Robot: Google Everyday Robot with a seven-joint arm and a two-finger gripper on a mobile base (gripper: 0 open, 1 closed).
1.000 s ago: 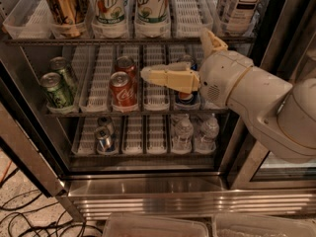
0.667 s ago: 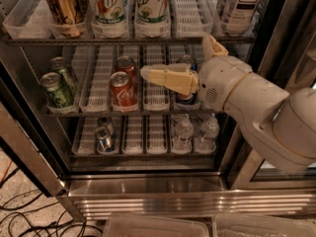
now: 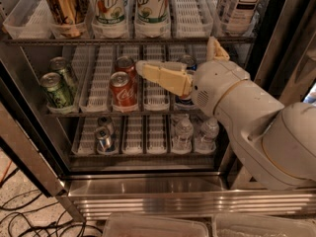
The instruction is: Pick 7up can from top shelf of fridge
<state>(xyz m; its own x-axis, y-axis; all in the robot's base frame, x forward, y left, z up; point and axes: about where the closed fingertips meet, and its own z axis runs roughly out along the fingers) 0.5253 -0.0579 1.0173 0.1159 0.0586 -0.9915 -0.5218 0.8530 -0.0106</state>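
The white arm (image 3: 256, 127) comes in from the lower right and reaches up and left into the fridge (image 3: 148, 194). Its gripper (image 3: 176, 53) is at the height of the middle rack, under the front edge of the top shelf (image 3: 29, 41). The claw is spread wide and has hold of nothing. One tan finger (image 3: 163, 77) points left, near the rear Coca-Cola can (image 3: 126, 65). The other finger (image 3: 217, 48) points up and ends just at that front edge.

Two 7up cans stand upright side by side on the top shelf, the left 7up can (image 3: 109, 6) and the right 7up can (image 3: 152, 4), both above and left of the gripper. A gold-brown can (image 3: 64, 4) stands just beside the left one. Between the right one and the tea bottle (image 3: 244, 1) there is a free white lane tray (image 3: 190, 9).
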